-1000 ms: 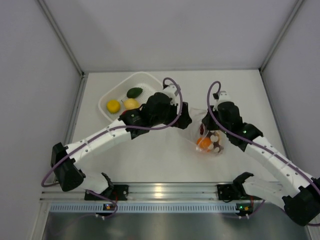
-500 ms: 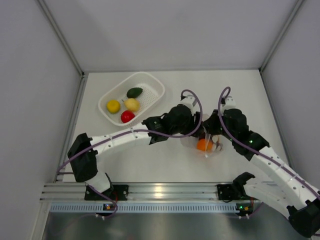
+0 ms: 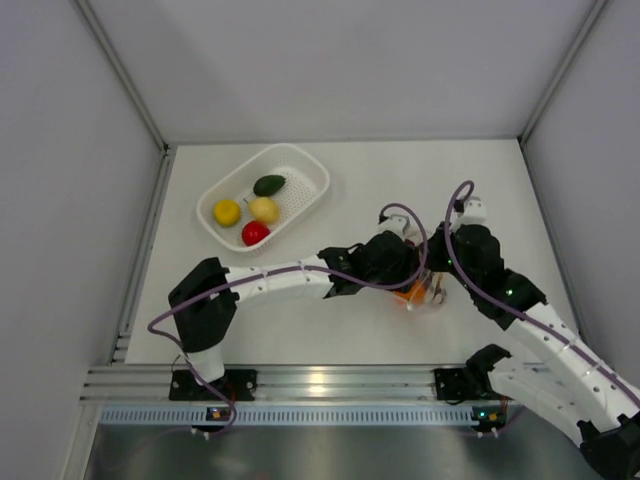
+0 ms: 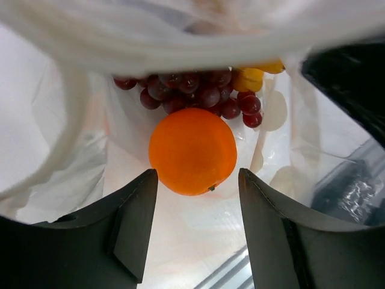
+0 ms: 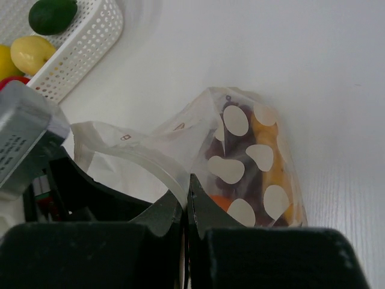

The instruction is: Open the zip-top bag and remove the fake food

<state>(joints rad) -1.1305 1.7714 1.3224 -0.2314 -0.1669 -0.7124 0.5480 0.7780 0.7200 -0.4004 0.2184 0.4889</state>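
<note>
- The zip-top bag [image 3: 428, 291] lies on the table [image 3: 300, 330], right of centre, between both grippers. It holds the orange [image 4: 192, 150], the grape bunch [image 4: 195, 93] and a small yellow piece [image 4: 251, 77].
- Risk, as I judge: the round, smooth orange can squirt deeper when squeezed, or the film gets pinched with it.
- If the rim slips free, the mouth can collapse.
- Left gripper [image 4: 195, 176]: fingers apart, one on each side of the orange, holding nothing.
- Right gripper [image 5: 186, 201]: fingers together, clamped on the bag's rim.
- The white basket [image 3: 312, 184] stands far left.
</note>
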